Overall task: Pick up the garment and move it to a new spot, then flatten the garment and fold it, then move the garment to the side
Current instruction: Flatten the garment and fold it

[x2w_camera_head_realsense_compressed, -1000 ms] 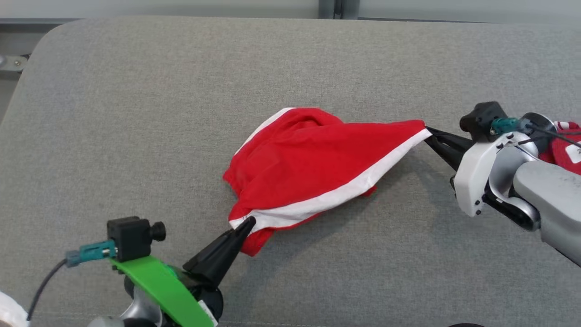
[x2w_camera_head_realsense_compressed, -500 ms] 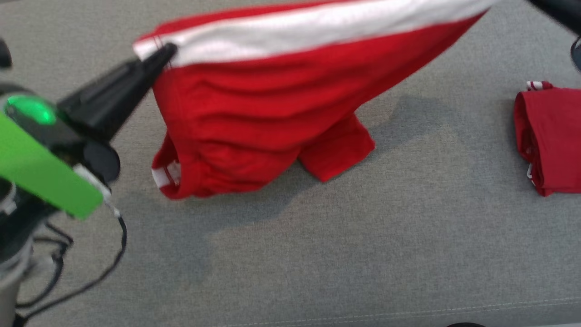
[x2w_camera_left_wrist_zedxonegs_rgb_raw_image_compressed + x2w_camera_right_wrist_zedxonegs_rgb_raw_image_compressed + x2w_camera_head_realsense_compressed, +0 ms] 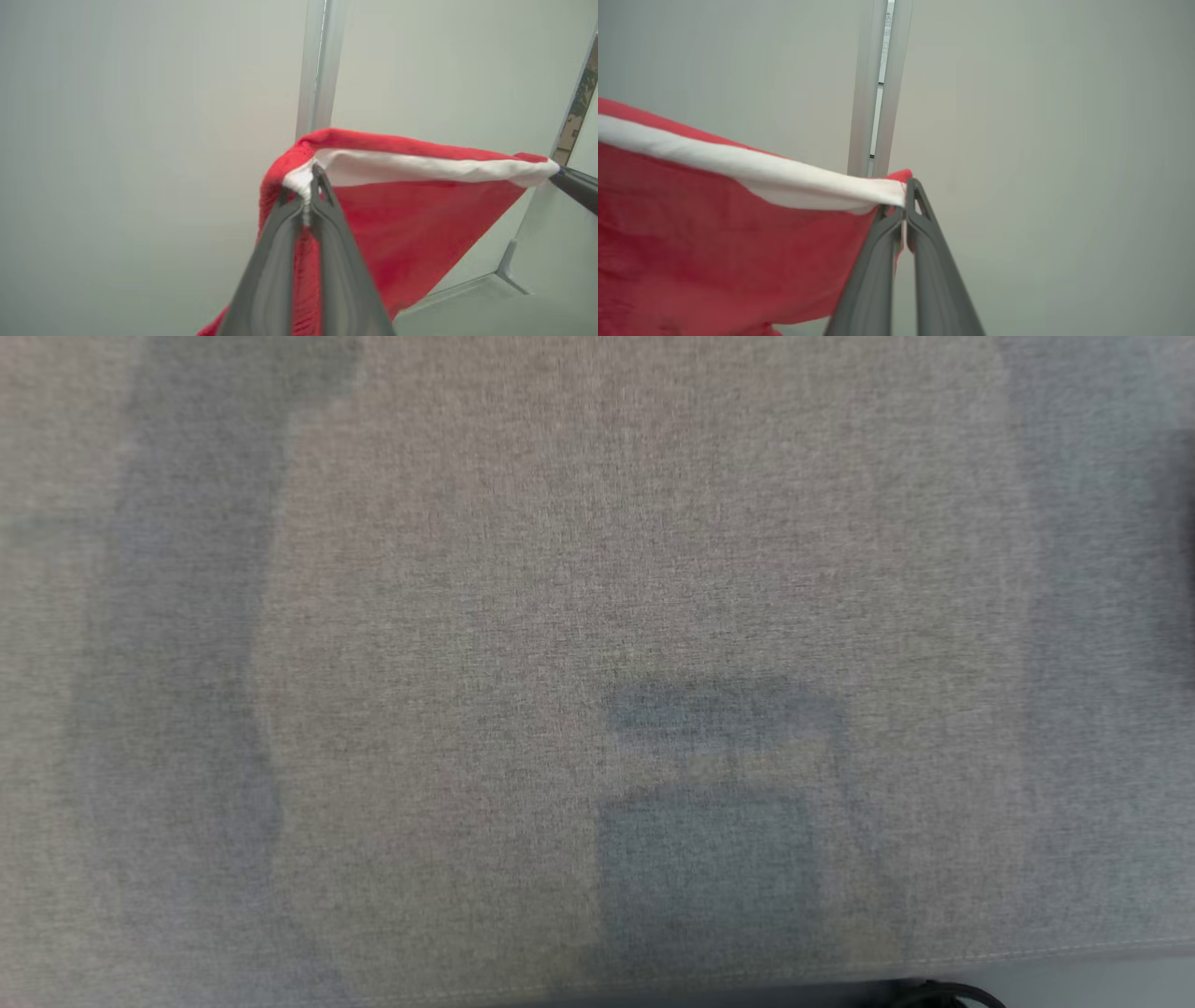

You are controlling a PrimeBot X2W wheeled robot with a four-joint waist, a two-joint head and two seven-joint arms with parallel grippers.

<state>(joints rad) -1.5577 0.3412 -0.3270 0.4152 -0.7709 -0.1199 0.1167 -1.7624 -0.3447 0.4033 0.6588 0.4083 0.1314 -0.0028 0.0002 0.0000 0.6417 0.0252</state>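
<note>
**Two grippers, one red garment strung between them**

In the left wrist view, the left gripper has its two dark fingers pressed together on a bunched corner of the white band along the top edge of the red garment. The cloth hangs below the fingertips and to that view's right. A fold of it drops behind the fingers toward the bottom edge. The band runs taut across to the right side of that view, where a dark fingertip meets its far end.

In the right wrist view, the right gripper is likewise clamped narrow on the other end of the white band, with a sliver of red showing past its tips. From there the garment spreads to that view's left and downward, off the frame's edge.

Behind the cloth in both wrist views stands a pale wall with an upright metal post.

The head view shows grey woven upholstery crossed by soft shadows, one of them blocky at the lower middle. That picture is blurred, so what casts them cannot be told. A dark cable curls at its bottom edge.
</note>
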